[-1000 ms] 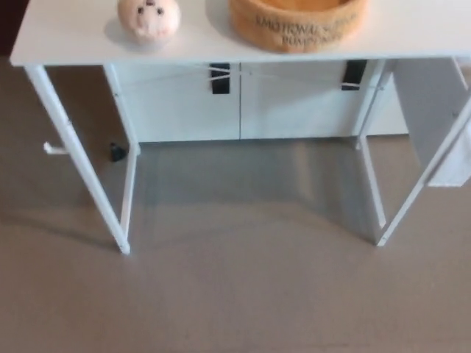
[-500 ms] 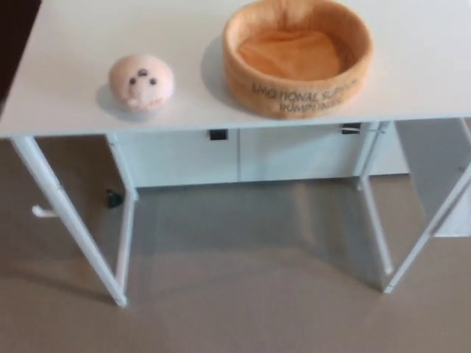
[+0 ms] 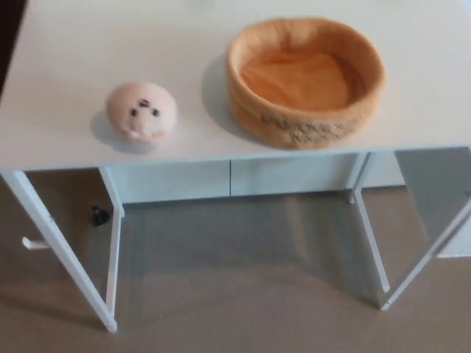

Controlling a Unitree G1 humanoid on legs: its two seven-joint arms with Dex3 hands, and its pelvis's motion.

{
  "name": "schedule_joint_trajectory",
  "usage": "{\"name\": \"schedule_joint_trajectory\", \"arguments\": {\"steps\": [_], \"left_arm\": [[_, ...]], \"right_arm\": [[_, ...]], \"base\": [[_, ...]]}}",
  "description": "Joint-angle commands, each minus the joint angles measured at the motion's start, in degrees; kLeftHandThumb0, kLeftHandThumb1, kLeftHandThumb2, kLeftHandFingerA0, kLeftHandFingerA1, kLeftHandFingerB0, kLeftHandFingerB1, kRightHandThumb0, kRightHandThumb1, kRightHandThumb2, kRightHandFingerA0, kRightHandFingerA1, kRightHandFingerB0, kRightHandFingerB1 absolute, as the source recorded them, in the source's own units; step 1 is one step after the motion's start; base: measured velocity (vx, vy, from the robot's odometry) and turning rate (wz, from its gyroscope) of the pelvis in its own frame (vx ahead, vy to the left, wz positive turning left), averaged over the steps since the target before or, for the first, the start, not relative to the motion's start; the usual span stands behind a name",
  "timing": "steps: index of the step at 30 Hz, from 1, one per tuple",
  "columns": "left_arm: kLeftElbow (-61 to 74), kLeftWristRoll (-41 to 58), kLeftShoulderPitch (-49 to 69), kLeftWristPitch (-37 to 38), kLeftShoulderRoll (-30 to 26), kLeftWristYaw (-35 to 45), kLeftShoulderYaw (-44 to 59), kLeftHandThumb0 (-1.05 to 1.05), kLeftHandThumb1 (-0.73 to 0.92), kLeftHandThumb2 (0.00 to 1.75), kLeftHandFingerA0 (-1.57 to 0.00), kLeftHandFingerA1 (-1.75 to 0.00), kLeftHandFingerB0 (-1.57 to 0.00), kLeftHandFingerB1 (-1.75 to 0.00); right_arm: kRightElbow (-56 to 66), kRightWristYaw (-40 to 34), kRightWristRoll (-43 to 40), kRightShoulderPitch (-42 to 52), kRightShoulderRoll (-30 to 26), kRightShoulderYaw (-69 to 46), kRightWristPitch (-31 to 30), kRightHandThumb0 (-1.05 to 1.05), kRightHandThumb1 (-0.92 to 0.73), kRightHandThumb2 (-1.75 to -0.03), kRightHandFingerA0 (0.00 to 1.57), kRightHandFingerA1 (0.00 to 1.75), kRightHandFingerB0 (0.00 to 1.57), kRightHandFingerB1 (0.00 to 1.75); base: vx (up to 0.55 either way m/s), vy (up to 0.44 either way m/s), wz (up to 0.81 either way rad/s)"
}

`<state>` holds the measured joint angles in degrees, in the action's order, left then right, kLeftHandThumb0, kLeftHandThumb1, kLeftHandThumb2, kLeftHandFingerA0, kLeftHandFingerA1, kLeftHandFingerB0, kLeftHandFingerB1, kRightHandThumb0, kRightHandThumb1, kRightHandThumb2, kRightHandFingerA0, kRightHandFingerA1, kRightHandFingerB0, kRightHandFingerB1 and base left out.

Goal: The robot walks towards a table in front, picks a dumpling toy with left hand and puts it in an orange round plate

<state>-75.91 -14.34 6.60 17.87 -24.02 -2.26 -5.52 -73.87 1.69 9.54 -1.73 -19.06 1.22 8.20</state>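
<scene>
The small round pink dumpling toy with a dotted face sits near the front edge of the white table, left of the soft orange round plate with tall sides and apart from it. No robot hand shows, so I cannot tell if its fingers are apart. A clumsy reach could roll the toy off that edge. Nothing stands between the 2 things
</scene>
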Motion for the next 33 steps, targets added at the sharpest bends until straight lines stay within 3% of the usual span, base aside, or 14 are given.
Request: {"name": "schedule_joint_trajectory", "arguments": {"steps": [1, 3, 4, 9, 13, 14, 16, 17, 21, 22, 27, 28, 30, 33], "left_arm": [[-0.12, -0.77, 0.43, -0.23, -0.59, -0.38, -0.24, -0.35, 0.58, 0.58, -0.63, -0.63, -0.37, -0.36], [-0.1, -1.2, 0.21, -0.29, -0.73, -0.51, -0.63, -0.42, 0.44, 0.77, -0.62, -0.75, -0.3, -0.47], [-0.02, -1.37, 0.26, -0.21, -0.78, -0.66, -0.81, -0.33, 0.57, 0.57, -0.64, -0.71, -0.37, -0.35], [-0.02, -1.13, -2.07, -0.9, -0.73, -0.36, -0.61, -0.36, 0.58, 0.58, -0.64, -0.6, -0.38, -0.36], [0.17, -0.82, -1.75, -0.64, -0.69, -0.19, -0.32, -0.34, 0.56, 0.57, -0.66, -0.7, -0.37, -0.35], [0.19, -0.25, -1.64, -0.37, -0.57, 0.09, 0.23, -0.32, 0.54, 0.56, -0.67, -0.84, -0.38, -0.37], [0.14, -0.81, -1.86, -1.2, -0.5, -0.29, -0.17, -0.33, 0.55, 0.57, -0.66, -0.78, -0.38, -0.35], [0.13, -0.84, -1.9, -1.36, -0.45, -0.3, -0.13, -0.32, 0.56, 0.57, -0.63, -0.91, -0.38, -0.35], [0.18, -0.42, -1.86, -1.34, -0.35, 0.17, 0.29, -0.32, 0.56, 0.57, -0.65, -0.88, -0.37, -0.35], [0.12, -1.22, -1.87, -1.52, -0.51, -0.35, -0.4, -0.34, 0.56, 0.57, -0.64, -0.66, -0.37, -0.35], [0.11, -1.28, -1.87, -1.59, -0.61, -0.02, -0.5, -0.34, 0.57, 0.57, -0.63, -0.75, -0.36, -0.35], [0.34, -1.32, -1.66, -1.23, -0.67, -0.16, -0.52, -0.39, 0.43, 0.76, -0.62, -0.75, -0.3, -0.46], [0.23, -1.21, -1.7, -1.21, -0.63, -0.17, -0.4, -0.33, 0.56, 0.57, -0.63, -0.66, -0.36, -0.35], [0.21, -1.17, -1.68, -1.04, -0.62, -0.11, -0.36, -0.34, 0.57, 0.58, -0.63, -0.65, -0.37, -0.36]], "right_arm": [[-0.28, 0.36, 0.76, 0.61, -0.98, 0.53, 0.44, -0.35, -0.52, -0.72, 0.7, 0.58, 0.44, 0.46], [-0.22, 0.41, 0.63, 0.71, -0.97, 0.51, 0.44, -0.35, -0.52, -0.72, 0.69, 0.57, 0.45, 0.46], [-0.27, 0.58, 0.56, 0.67, -0.99, 0.49, 0.27, -0.35, -0.53, -0.72, 0.67, 0.56, 0.45, 0.46], [-0.19, 0.4, -0.2, -0.96, -0.87, -0.26, -0.02, -0.33, -0.52, -0.7, 0.7, 0.57, 0.46, 0.46], [-0.22, 0.76, -0.04, -0.94, -0.86, -0.24, -0.28, -0.34, -0.52, -0.72, 0.69, 0.57, 0.44, 0.47], [-0.21, 0.94, -0.12, -1.01, -0.85, -0.32, -0.57, -0.24, -0.62, -0.58, 0.71, 0.47, 0.48, 0.38], [-0.28, 1.32, 0.15, -1.11, -0.99, -0.07, -0.34, -0.34, -0.53, -0.72, 0.65, 0.56, 0.44, 0.46], [-0.32, 1.38, 0.18, -1.12, -1.01, -0.05, -0.29, -0.34, -0.53, -0.72, 0.65, 0.55, 0.44, 0.46], [-0.39, 1.28, 0.18, -1.17, -0.98, -0.08, -0.29, -0.34, -0.53, -0.72, 0.66, 0.56, 0.44, 0.46], [-0.49, 1.29, 0.3, -1.31, -0.99, 0.03, -0.4, -0.35, -0.53, -0.73, 0.66, 0.57, 0.45, 0.47], [-0.45, 1.37, 0.13, -1.32, -0.97, -0.11, -0.46, -0.34, -0.53, -0.73, 0.66, 0.57, 0.45, 0.47], [-0.53, 1.58, 0.27, -1.37, -1.06, 0.04, -0.44, -0.34, -0.53, -0.73, 0.65, 0.57, 0.44, 0.47], [-0.69, 1.67, 0.49, -1.44, -1.14, 0.25, -0.41, -0.35, -0.53, -0.73, 0.66, 0.57, 0.45, 0.47], [-0.65, 1.47, 0.23, -1.22, -1.04, 0.05, -0.12, -0.34, -0.51, -0.72, 0.69, 0.58, 0.44, 0.47]], "base": [[0.14, 0.151, 0.06], [0.11, 0.103, 0.03], [0.15, 0.057, 0.03], [0.15, -0.017, 0.07], [0.14, -0.107, -0.04], [0.18, -0.023, 0.37], [0.17, -0.018, 0.05], [0.13, -0.09, -0.05], [0.14, -0.028, -0.08], [0.14, 0.023, -0.19], [0.17, 0.103, 0.05], [0.23, 0.322, -0.35], [0.19, 0.222, 0.02], [0.14, 0.102, 0.04]]}}
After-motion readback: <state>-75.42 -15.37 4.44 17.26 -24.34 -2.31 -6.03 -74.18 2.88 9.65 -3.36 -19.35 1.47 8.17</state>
